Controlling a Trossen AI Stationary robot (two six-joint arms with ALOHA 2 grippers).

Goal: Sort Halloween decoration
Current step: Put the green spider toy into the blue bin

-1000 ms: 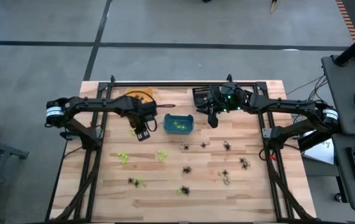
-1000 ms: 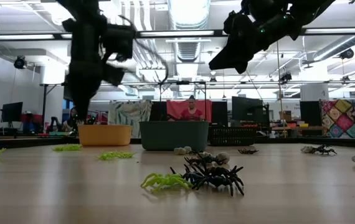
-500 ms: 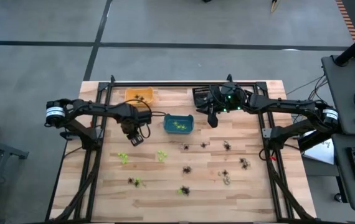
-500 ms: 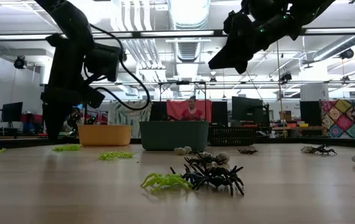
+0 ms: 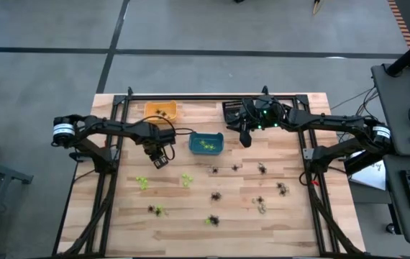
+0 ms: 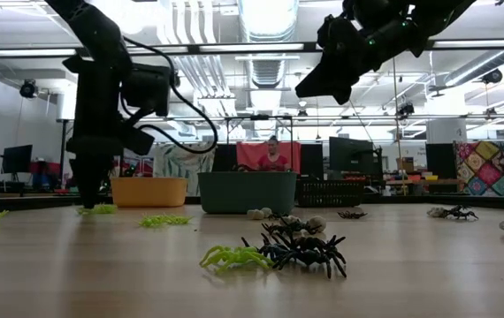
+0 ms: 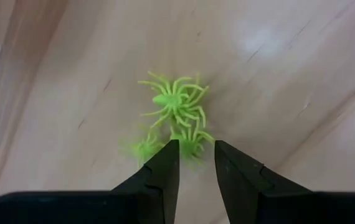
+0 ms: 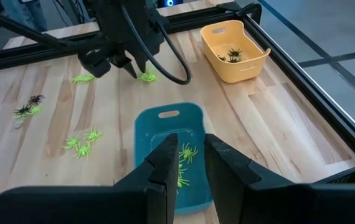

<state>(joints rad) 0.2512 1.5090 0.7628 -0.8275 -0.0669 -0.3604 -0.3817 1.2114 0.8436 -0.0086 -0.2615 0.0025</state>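
The left end effector (image 5: 160,161) has swung away from the rectangular orange plastic bin (image 5: 160,110) and dropped low over the wooden counter (image 5: 190,216), so its open fingers now hang just above a clump of small lime green plastic spiders (image 7: 174,109).

The left tool (image 7: 196,158) hangs with fingers slightly parted over a cluster of lime green spiders (image 7: 174,102) on the wooden tabletop (image 7: 277,74).
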